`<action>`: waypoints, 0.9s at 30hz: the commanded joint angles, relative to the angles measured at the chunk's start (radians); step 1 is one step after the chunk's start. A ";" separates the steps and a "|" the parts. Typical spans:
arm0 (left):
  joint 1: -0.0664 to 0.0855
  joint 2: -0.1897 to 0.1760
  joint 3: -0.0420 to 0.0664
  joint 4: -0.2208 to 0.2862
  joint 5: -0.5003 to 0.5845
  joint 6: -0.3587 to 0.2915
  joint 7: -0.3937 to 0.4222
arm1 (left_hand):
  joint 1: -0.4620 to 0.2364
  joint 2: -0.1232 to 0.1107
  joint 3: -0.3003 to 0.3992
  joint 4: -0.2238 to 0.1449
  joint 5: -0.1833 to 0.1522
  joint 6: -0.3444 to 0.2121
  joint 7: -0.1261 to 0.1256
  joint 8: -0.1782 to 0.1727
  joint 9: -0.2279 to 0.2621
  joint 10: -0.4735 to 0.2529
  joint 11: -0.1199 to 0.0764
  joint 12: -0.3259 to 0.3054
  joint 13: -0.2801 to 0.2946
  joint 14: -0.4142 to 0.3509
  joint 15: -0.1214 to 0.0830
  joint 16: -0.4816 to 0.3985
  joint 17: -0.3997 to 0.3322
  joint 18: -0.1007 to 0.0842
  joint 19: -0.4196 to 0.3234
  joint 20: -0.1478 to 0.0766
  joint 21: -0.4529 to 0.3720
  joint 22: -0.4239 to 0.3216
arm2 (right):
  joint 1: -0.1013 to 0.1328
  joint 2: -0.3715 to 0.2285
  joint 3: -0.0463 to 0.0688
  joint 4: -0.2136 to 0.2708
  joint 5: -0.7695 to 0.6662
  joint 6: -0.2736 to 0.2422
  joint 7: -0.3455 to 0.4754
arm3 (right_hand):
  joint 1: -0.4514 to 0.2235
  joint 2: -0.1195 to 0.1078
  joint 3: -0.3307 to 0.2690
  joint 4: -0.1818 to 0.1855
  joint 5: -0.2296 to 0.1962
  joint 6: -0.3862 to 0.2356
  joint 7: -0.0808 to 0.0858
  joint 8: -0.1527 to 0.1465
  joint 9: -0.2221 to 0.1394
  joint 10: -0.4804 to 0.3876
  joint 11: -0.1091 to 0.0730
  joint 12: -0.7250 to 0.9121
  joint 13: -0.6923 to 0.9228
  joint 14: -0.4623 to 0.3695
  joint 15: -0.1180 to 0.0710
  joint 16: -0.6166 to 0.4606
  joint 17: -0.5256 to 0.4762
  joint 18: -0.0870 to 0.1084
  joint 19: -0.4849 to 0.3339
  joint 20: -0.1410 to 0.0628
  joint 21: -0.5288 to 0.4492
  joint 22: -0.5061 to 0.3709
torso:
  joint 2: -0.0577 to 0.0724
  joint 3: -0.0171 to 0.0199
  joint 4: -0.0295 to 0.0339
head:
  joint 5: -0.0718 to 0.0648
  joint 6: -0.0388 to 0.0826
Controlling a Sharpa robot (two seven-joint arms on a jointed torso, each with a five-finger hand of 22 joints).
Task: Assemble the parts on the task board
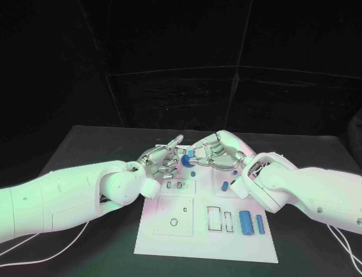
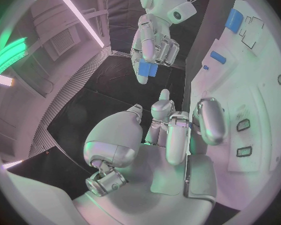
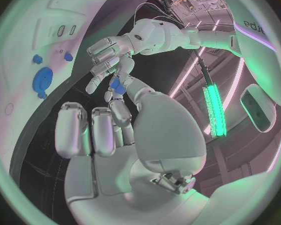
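The white task board point(image 1: 173, 231) lies in the middle of the table. Above its far end my two hands meet. My right hand point(image 1: 218, 151) pinches a small blue part point(image 1: 185, 159) at its fingertips; the same blue part point(image 2: 144, 70) shows under the right hand point(image 2: 156, 42) in the left wrist view, and as the blue part point(image 3: 117, 85) in the right wrist view. My left hand point(image 1: 161, 159) hovers just beside it with fingers spread, holding nothing; the left hand point(image 3: 109, 55) reaches toward the part, and whether it touches it I cannot tell.
Two long blue parts point(image 1: 246, 222) point(image 1: 260, 224) lie side by side at the board's near right, a small blue part point(image 1: 223, 186) farther up. A round blue part point(image 3: 43, 77) and two small blue pegs point(image 3: 37, 59) sit on the board point(image 3: 28, 45). Several empty slots point(image 1: 212, 220) mark the board.
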 commanded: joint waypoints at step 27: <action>0.002 0.008 0.001 0.013 -0.022 0.034 -0.003 | -0.018 0.012 -0.035 0.016 0.005 0.066 -0.020 0.023 0.015 0.020 -0.017 0.007 0.031 0.106 -0.003 0.005 0.263 -0.005 0.004 -0.002 0.006 0.018 | 0.002 0.047 0.000 -0.062 -0.070 0.012 -0.008 | 0.001 0.010 -0.007 0.001 0.003 0.006 -0.001 0.005 0.001 0.000 0.004 0.004 0.003 0.062 0.008 0.005 0.053 -0.020 0.002 0.003 0.004 0.001 | 0.000 -0.0012 0.0003 | 0.003 -0.011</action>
